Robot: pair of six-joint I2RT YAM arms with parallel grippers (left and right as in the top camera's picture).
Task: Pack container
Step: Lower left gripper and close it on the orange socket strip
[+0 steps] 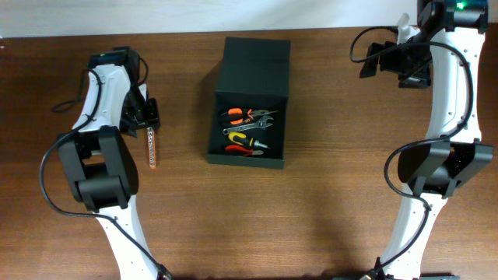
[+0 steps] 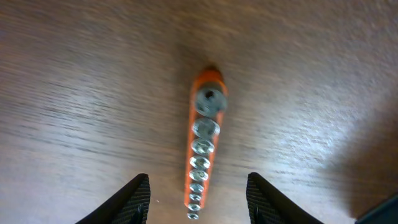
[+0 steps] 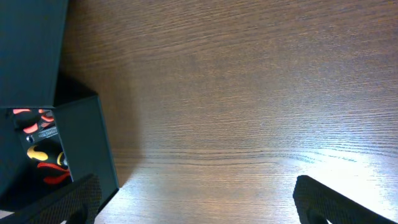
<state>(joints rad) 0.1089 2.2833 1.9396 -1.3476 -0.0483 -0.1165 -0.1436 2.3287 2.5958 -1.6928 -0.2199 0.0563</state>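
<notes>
Left gripper (image 2: 198, 180): we are seeing it poised low over the table (image 1: 327, 202), jaws spread and pinching nothing.
Socket rail (image 2: 202, 149): an orange strip of sockets is lying flat between the fingers and reaching out beyond them, with bare wood showing on both sides. Its long axis is running straight out from the gripper, with the biggest socket at the far end.
Container (image 1: 245, 161): the dark box is sitting well apart to this gripper's right, open. Its lid (image 1: 257, 62) is folded back flat, and hand tools (image 1: 247, 131) are lying inside. Its long axis is running roughly parallel to the rail.
Coming move: we are judging that the rail has to be pinched across its width, then carried sideways to the right. The left arm is the nearer one.
Right gripper (image 3: 196, 183): it is hanging farther off, on the container's other side, with its jaws spread wide and nothing between them.
</notes>
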